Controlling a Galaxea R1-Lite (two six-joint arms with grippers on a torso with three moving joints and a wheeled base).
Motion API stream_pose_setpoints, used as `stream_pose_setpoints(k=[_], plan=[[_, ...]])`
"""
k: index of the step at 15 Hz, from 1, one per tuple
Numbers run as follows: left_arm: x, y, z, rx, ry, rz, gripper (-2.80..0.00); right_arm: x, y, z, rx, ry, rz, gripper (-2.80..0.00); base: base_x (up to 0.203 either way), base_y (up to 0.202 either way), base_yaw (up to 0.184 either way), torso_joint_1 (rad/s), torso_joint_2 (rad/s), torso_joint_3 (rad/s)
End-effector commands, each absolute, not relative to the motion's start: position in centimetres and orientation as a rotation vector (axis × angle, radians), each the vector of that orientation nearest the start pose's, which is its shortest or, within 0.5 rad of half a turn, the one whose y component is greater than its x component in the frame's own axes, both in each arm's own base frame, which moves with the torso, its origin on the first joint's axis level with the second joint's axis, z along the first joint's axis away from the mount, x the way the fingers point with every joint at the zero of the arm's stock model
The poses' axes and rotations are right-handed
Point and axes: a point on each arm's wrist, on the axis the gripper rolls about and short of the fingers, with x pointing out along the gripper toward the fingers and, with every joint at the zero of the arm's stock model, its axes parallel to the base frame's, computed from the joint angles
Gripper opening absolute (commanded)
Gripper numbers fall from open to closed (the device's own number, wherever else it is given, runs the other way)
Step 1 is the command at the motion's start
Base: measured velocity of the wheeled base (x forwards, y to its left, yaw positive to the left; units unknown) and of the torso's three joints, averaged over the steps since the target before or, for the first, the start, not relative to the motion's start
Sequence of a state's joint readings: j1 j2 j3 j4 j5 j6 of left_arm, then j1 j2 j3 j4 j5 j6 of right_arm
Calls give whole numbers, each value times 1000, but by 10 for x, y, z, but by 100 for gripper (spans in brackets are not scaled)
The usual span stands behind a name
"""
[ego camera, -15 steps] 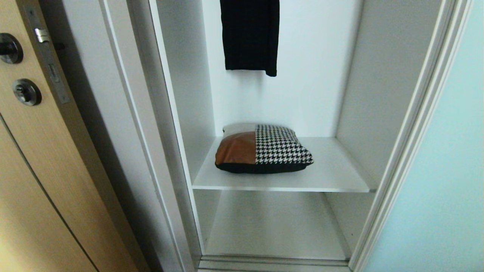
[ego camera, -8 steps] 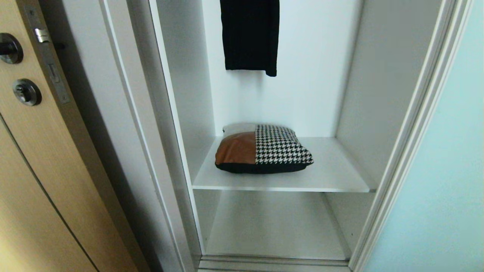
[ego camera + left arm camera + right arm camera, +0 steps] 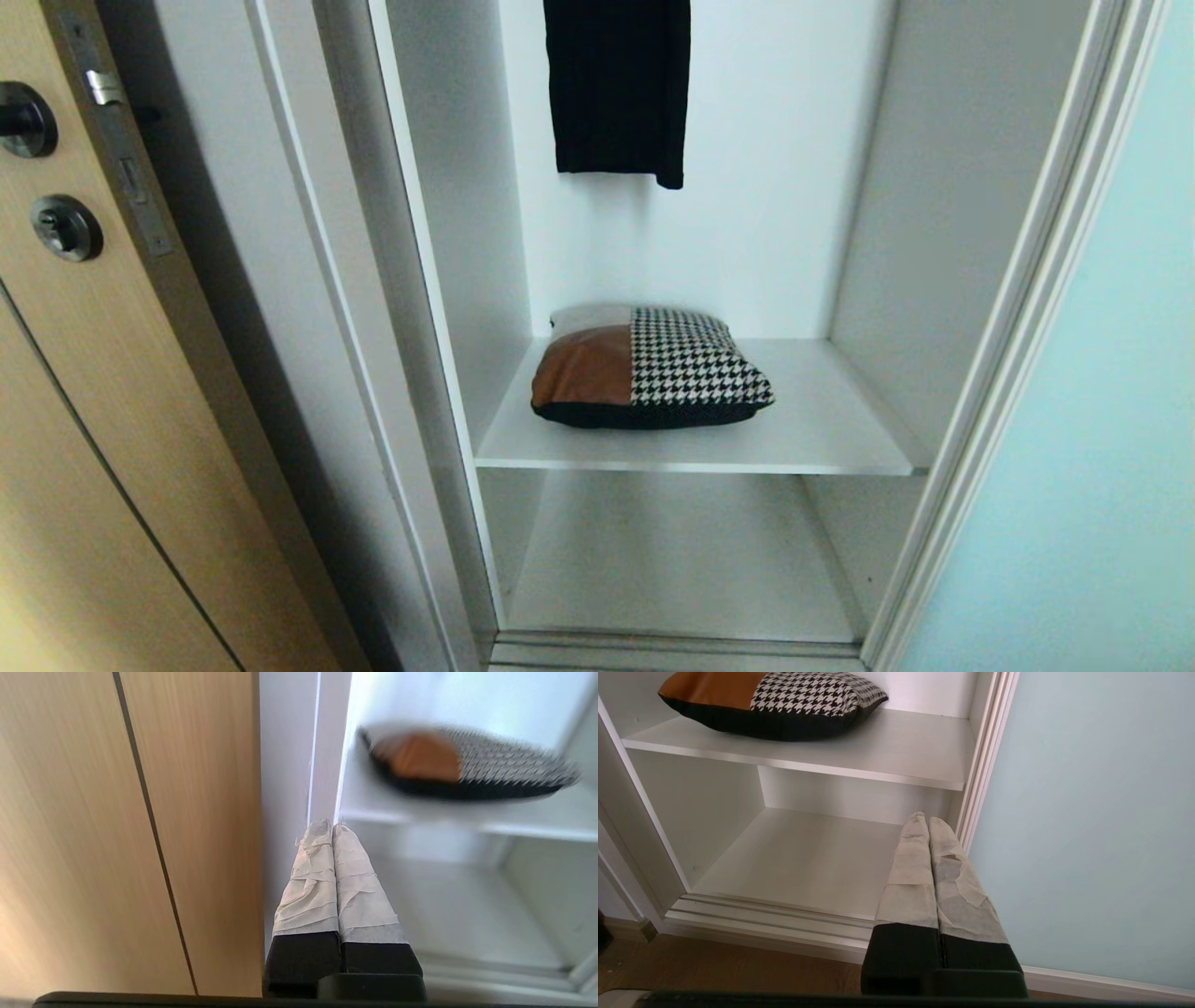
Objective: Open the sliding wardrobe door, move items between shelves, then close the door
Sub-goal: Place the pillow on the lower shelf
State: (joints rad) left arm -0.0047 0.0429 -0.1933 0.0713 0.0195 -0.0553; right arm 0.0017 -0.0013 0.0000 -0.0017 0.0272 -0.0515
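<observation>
With the sliding wardrobe door (image 3: 1074,448) already aside, we judge the cushion (image 3: 649,369) on the upper shelf (image 3: 822,420) comes next, so our left gripper (image 3: 331,826) and right gripper (image 3: 923,819), both pressed together, must spread first.

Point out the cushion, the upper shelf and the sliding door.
cushion (image 3: 691,359): head view, on the houndstooth front panel.
upper shelf (image 3: 822,420): head view, on bare board right of the cushion.
sliding door (image 3: 1101,812): right wrist view, on the frosted glass.
</observation>
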Motion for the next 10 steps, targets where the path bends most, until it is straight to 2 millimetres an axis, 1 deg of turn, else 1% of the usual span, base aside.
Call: stream_pose_setpoints(k=[1, 3, 4, 6, 8, 10], plan=[[-30, 0, 166, -60, -27, -12, -280, -23, 1, 76, -52, -4, 31, -280, 0, 0, 0, 0, 0, 0], [-8, -1, 186, -79, 91, -64, -280, -23, 1, 76, -52, -5, 29, -280, 0, 0, 0, 0, 0, 0], [7, -2, 194, -103, 157, -99, -280, -23, 1, 76, -52, -4, 29, -280, 0, 0, 0, 0, 0, 0], [45, -5, 207, -165, 290, -184, -280, -23, 1, 76, -52, -4, 30, -280, 0, 0, 0, 0, 0, 0], [92, -7, 214, -219, 407, -269, -280, -23, 1, 76, -52, -4, 29, -280, 0, 0, 0, 0, 0, 0], [145, -11, 215, -262, 487, -333, -280, -23, 1, 76, -52, -4, 29, -280, 0, 0, 0, 0, 0, 0]])
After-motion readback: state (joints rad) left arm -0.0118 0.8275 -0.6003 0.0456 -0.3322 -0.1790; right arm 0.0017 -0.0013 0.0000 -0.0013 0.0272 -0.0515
